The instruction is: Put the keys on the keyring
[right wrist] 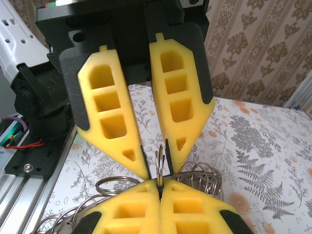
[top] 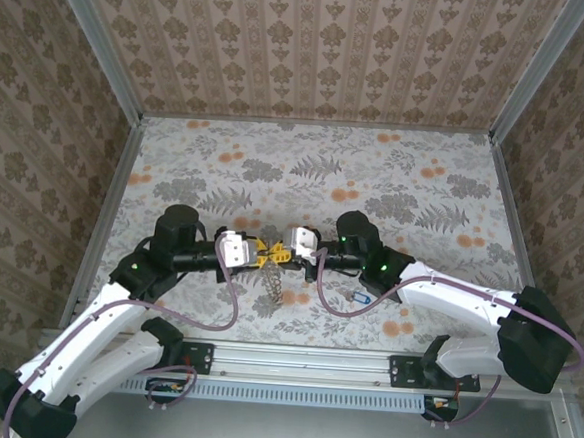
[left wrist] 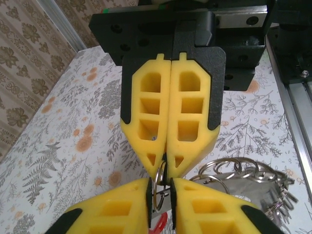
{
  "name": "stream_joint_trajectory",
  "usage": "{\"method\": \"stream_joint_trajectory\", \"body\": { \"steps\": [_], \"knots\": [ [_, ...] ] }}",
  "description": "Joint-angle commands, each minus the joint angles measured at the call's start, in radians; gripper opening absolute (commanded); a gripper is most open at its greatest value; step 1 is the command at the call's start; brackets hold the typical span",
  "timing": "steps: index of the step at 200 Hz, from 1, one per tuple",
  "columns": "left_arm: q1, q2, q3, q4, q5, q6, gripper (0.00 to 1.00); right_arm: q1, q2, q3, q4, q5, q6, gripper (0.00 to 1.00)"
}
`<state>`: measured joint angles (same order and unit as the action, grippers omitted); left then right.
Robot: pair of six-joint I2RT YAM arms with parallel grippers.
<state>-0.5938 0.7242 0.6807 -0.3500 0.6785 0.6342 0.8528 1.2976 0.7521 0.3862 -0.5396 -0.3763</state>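
Floral-print surface [top: 375, 175] lies beneath two arms that meet tip to tip. The right pincer [top: 282, 252] is clamped fully shut on the keyring [right wrist: 159, 157] and holds it edge-up off the surface, seemingly to present its coil for threading. Just left of the keyring, the left pincer [top: 256, 248] stands narrow, in front of a red key [left wrist: 159, 225] whose head peeks between its fingers. A bunch of linked rings [left wrist: 243, 173] dangles just below the keyring. A blue key [top: 359, 299] lies on the surface, well right of the keyring.
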Motion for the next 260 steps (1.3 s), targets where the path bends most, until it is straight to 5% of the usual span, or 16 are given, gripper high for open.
{"method": "stream_joint_trajectory", "body": {
  "steps": [1,34,87,106,124,173,260],
  "knots": [
    [0.006,-0.019,-0.015,0.019,0.02,-0.019,0.22,-0.01,-0.032,-0.01,0.1,-0.043,0.037,0.0],
    [0.016,-0.032,-0.024,0.02,0.016,-0.025,0.2,-0.019,-0.04,-0.02,0.121,-0.052,0.052,0.0],
    [0.022,-0.035,-0.011,0.043,0.03,-0.038,0.0,-0.019,-0.032,-0.019,0.113,-0.07,0.049,0.0],
    [0.026,-0.029,0.002,0.063,0.047,-0.064,0.0,-0.019,-0.03,-0.023,0.115,-0.067,0.044,0.0],
    [0.028,-0.026,0.005,0.072,0.038,-0.073,0.0,-0.019,-0.027,-0.024,0.098,-0.026,0.046,0.27],
    [0.026,0.014,0.054,-0.073,-0.11,0.04,0.0,-0.05,-0.117,-0.055,-0.075,0.11,-0.05,0.49],
    [0.001,0.117,0.031,-0.011,-0.169,0.174,0.0,-0.199,-0.319,0.09,-0.933,0.411,-0.503,0.62]
  ]
}}
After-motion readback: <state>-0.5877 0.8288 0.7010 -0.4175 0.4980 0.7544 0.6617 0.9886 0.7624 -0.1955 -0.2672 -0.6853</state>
